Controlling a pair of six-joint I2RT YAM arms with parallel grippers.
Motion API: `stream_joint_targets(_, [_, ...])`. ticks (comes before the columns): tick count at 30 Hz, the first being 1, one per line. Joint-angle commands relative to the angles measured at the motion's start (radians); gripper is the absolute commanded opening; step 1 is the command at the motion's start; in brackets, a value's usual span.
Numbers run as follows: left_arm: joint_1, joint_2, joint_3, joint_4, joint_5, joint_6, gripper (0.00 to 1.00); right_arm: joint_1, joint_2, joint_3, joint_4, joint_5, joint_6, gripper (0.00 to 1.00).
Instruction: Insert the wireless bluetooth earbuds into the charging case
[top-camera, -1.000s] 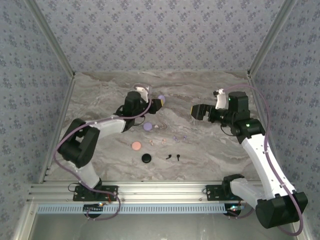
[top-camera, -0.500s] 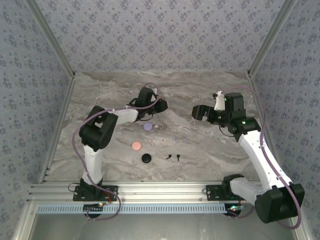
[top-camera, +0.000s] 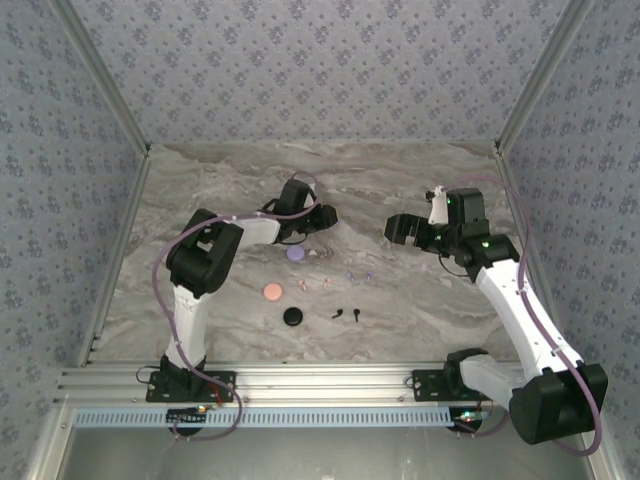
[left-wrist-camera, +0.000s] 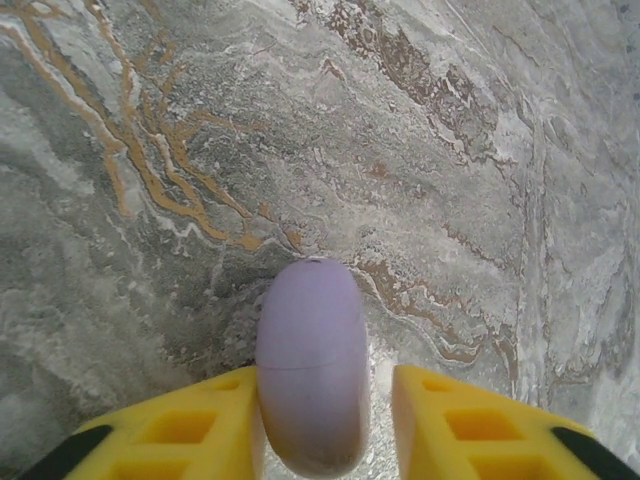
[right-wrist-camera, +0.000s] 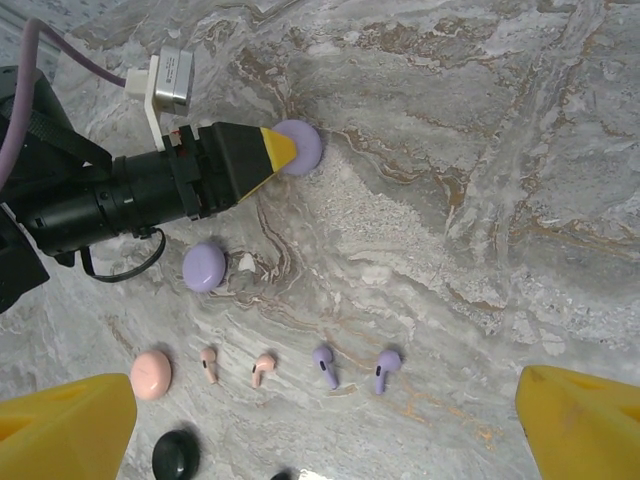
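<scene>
- L gripper (left-wrist-camera: 325, 400): jaws narrowly parted round lilac case (left-wrist-camera: 312, 370), which stands on edge mid-table (top-camera: 450, 300) toward far edge; one jaw touches it, the other sits just clear.
- R gripper (right-wrist-camera: 325, 400): jaws wide, nothing held, over table's middle.
- Earbuds loose nearer near edge: lilac pair (right-wrist-camera: 323, 365), pink pair (right-wrist-camera: 208, 364), black pair (top-camera: 345, 314).

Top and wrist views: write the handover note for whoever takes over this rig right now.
Left gripper: jaws astride the lilac case on the table, with a gap at one finger, so apparently not clamped.
Right gripper: wide open, empty.
Lilac earbuds, pink earbuds and black earbuds lie loose on the table, near a second lilac round piece, the pink case and the black case.
Done: no earbud seated.
Left: open each case, insert its pair.
</scene>
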Motion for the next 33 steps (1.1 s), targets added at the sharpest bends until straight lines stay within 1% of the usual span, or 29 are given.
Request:
stream_joint_targets(1, [0.013, -0.008, 0.010, -0.021, -0.014, 0.010, 0.41, 0.000, 0.008, -0.004, -0.022, 0.022, -0.021, 1.00])
stream_joint_targets(7, [0.040, -0.066, -0.016, -0.044, -0.027, 0.035, 0.49, 0.014, 0.017, -0.002, -0.022, 0.032, -0.031, 1.00])
stream_joint_targets(12, [0.069, -0.205, -0.109, -0.011, -0.042, 0.068, 0.58, 0.060, 0.054, 0.006, -0.033, 0.071, -0.062, 1.00])
stream_joint_targets(18, [0.096, -0.430, -0.245, -0.029, -0.112, 0.150, 0.63, 0.197, 0.161, 0.055, -0.046, 0.205, -0.073, 1.00])
stream_joint_targets(24, [0.134, -0.654, -0.398, -0.064, -0.212, 0.194, 0.69, 0.355, 0.320, 0.140, -0.046, 0.312, -0.073, 1.00])
stream_joint_targets(25, [0.140, -0.696, -0.428, -0.068, -0.237, 0.200, 0.71, 0.379, 0.349, 0.158, -0.046, 0.323, -0.073, 1.00])
stream_joint_targets(28, [0.155, -0.810, -0.502, -0.092, -0.325, 0.207, 0.77, 0.437, 0.427, 0.208, -0.043, 0.355, -0.082, 1.00])
stream_joint_targets(33, [0.169, -0.997, -0.606, -0.170, -0.490, 0.217, 0.85, 0.502, 0.542, 0.293, -0.046, 0.391, -0.094, 1.00])
